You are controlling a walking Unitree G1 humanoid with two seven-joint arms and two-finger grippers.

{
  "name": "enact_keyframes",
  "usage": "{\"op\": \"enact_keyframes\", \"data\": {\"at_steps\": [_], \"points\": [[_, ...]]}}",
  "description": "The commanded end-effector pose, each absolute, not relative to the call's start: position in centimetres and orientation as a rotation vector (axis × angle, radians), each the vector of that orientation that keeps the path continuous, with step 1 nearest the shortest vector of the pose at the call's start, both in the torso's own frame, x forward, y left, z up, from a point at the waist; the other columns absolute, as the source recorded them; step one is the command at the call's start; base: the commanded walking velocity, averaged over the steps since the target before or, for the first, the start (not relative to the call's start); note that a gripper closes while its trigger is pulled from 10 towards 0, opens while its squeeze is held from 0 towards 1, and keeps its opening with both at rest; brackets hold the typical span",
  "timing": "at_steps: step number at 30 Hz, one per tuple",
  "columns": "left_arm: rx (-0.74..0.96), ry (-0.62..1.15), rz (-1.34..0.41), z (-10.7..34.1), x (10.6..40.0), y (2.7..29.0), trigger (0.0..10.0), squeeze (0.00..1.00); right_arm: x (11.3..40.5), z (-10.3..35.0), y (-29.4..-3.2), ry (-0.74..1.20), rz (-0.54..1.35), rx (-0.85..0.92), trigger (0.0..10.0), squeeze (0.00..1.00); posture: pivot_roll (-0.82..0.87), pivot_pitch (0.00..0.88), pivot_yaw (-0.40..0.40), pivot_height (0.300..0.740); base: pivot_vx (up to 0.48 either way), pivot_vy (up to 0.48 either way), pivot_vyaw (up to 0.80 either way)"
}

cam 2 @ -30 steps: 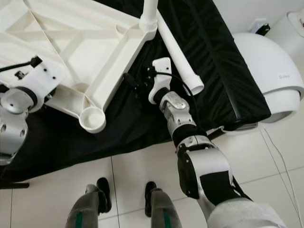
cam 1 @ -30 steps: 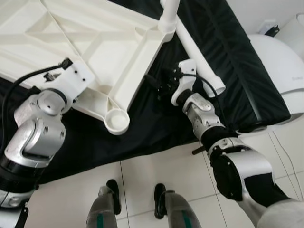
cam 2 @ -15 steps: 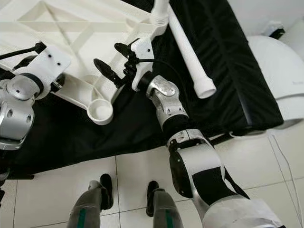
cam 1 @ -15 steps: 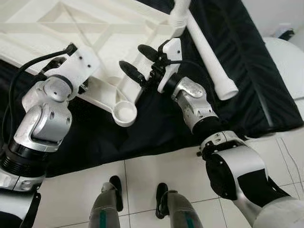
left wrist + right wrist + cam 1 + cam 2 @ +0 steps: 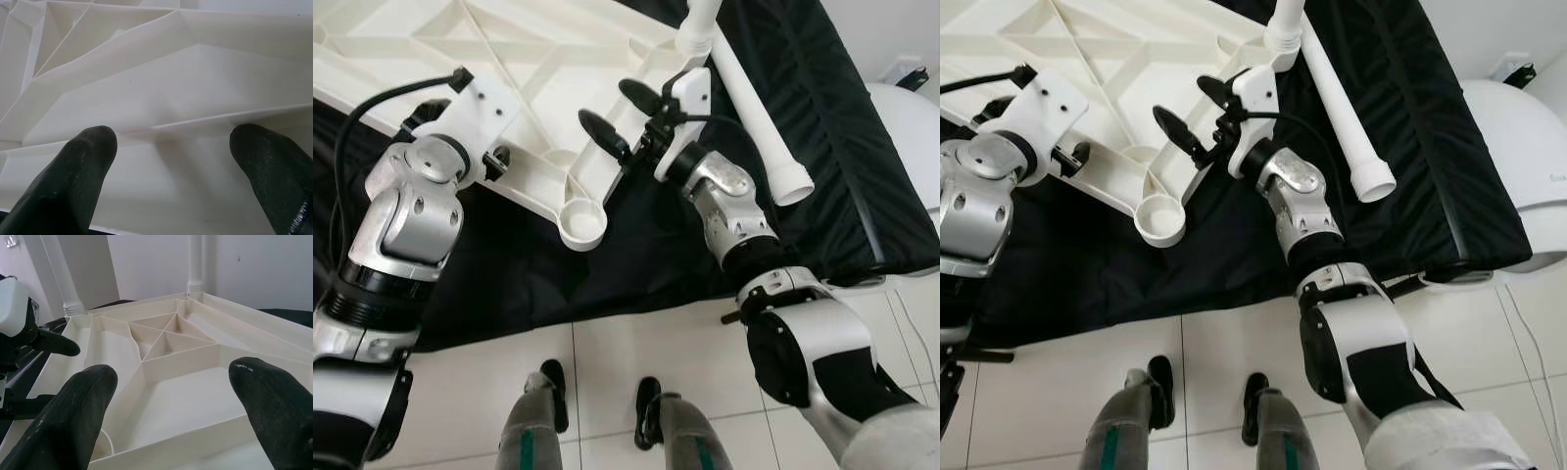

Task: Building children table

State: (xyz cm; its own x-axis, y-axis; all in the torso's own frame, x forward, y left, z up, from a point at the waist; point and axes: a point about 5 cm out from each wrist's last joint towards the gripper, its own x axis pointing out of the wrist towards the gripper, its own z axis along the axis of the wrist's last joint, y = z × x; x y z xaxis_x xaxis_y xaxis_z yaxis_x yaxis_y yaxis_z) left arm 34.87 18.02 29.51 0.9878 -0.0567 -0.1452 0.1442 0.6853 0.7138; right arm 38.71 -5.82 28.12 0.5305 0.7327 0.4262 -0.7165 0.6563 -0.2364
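Observation:
A white plastic table top (image 5: pixel 548 59) lies upside down on a black mat (image 5: pixel 803 59), ribs facing up. One white leg (image 5: pixel 697 24) stands in its far corner socket. A second leg (image 5: pixel 754 127) lies loose on the mat beside it. The near corner socket (image 5: pixel 582 224) is an empty round cup. My right gripper (image 5: pixel 607 106) hovers open just above the table top's near edge, between the two corners, nothing between its fingers (image 5: pixel 73 416). My left gripper (image 5: pixel 171 147) is open at the table top's left rim, fingertips close against the white plastic.
The mat's front edge meets white floor tiles (image 5: pixel 607 372) where my feet (image 5: pixel 548 392) stand. A white rounded appliance (image 5: pixel 1528 166) sits on the floor at the right, next to the mat's corner.
My right gripper rose from the mat beside the loose leg to the table top's edge, its fingers now spread. The left gripper stayed at the rim. The camera shifted a little.

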Motion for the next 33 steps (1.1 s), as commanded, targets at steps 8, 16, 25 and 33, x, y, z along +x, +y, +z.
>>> {"op": "enact_keyframes", "data": {"at_steps": [8, 16, 25, 33], "points": [[0.799, -0.095, -0.091, 32.9, 34.7, 17.7, 10.0, 0.0, 38.7, 27.4, -7.7, -0.528, 0.828, -0.052, 10.0, 0.0, 0.05, 0.273, -0.066, 0.74, 0.0, 0.0, 0.0], [0.673, -0.142, -0.314, 32.7, 34.4, 15.0, 10.0, 0.86, 38.7, 27.3, -8.2, -0.521, 0.816, -0.064, 10.0, 0.0, 0.04, 0.268, -0.069, 0.74, 0.0, 0.0, 0.0], [0.711, -0.173, -0.681, 31.1, 32.6, 12.5, 10.0, 0.0, 38.8, 27.3, -8.4, -0.509, 0.814, -0.07, 10.0, 0.0, 0.04, 0.275, -0.069, 0.74, 0.0, 0.0, 0.0], [0.748, -0.169, -0.663, 31.0, 33.4, 13.3, 10.0, 0.0, 38.9, 27.3, -8.4, -0.509, 0.809, -0.07, 10.0, 0.0, 0.04, 0.278, -0.065, 0.74, 0.0, 0.0, 0.0]]}}
